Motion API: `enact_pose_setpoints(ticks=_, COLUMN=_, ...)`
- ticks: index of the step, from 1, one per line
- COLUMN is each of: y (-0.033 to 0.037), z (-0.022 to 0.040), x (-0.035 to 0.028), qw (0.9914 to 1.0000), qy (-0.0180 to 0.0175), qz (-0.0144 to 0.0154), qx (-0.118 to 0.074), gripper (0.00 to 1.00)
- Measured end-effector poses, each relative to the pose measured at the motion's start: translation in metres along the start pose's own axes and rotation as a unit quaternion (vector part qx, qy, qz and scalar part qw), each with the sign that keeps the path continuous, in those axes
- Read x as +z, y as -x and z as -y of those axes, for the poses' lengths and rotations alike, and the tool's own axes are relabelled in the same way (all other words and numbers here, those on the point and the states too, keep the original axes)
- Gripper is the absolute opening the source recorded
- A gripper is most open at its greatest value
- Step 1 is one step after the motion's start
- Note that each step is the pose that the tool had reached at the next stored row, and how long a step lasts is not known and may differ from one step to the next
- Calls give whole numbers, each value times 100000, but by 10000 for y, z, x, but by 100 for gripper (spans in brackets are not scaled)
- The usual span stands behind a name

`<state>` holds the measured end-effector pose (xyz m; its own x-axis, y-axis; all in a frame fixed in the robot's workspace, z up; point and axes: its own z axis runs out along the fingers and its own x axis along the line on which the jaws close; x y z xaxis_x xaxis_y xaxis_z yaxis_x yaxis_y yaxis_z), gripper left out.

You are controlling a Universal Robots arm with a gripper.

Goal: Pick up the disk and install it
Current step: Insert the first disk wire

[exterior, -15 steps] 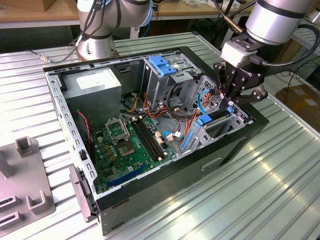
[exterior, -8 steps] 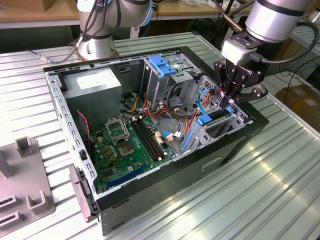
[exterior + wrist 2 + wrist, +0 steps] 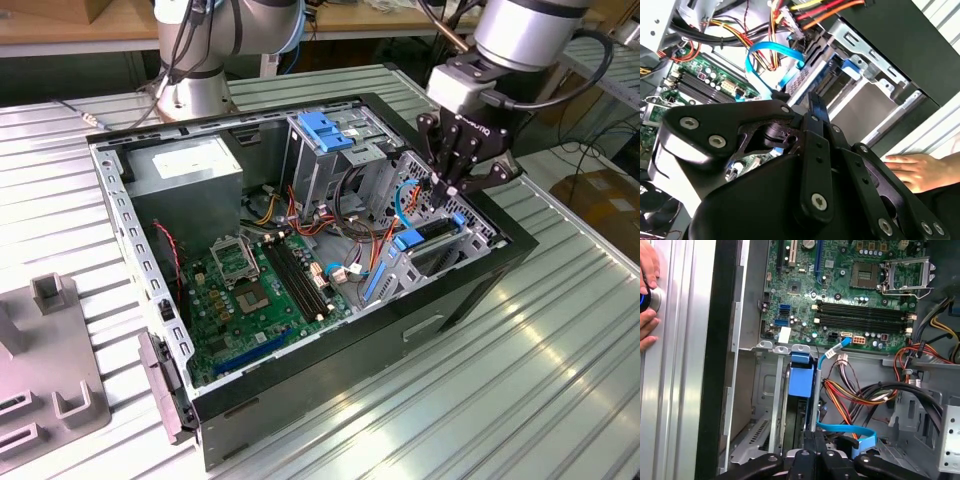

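The disk (image 3: 432, 234) stands on edge in a metal bay at the front corner of the open computer case (image 3: 480, 290), on the exterior view's right. Its blue bracket (image 3: 801, 382) shows in the first wrist view, and its blue tab (image 3: 852, 67) in the second wrist view. My gripper (image 3: 447, 192) hangs just above the disk, inside the case opening. Its fingers (image 3: 808, 442) are pressed together, shut, with nothing visible between them. In the second wrist view the gripper (image 3: 815, 102) points at the bay.
A blue flat cable (image 3: 845, 430) and bundled wires (image 3: 860, 395) run right beside the gripper. A tall drive cage with a blue top (image 3: 322, 130), the motherboard (image 3: 250, 290) and a grey power supply (image 3: 185, 165) sit in the case. A person's hand (image 3: 647, 290) rests on the table outside it.
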<state>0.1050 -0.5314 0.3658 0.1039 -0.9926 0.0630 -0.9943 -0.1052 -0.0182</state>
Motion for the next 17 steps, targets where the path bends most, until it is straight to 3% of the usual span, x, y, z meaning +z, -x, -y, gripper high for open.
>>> enact_pose_setpoints(ticks=6, y=143, z=15, x=-8, qw=99998, qy=66, qz=-624, qx=-19, gripper=10)
enact_pose_setpoints(ticks=12, y=150, z=61, x=-8, qw=99996, qy=27, qz=-673, qx=-653, gripper=10)
enact_pose_setpoints(ticks=17, y=140, z=149, x=-6, qw=99992, qy=-3, qz=-669, qx=-1070, gripper=10)
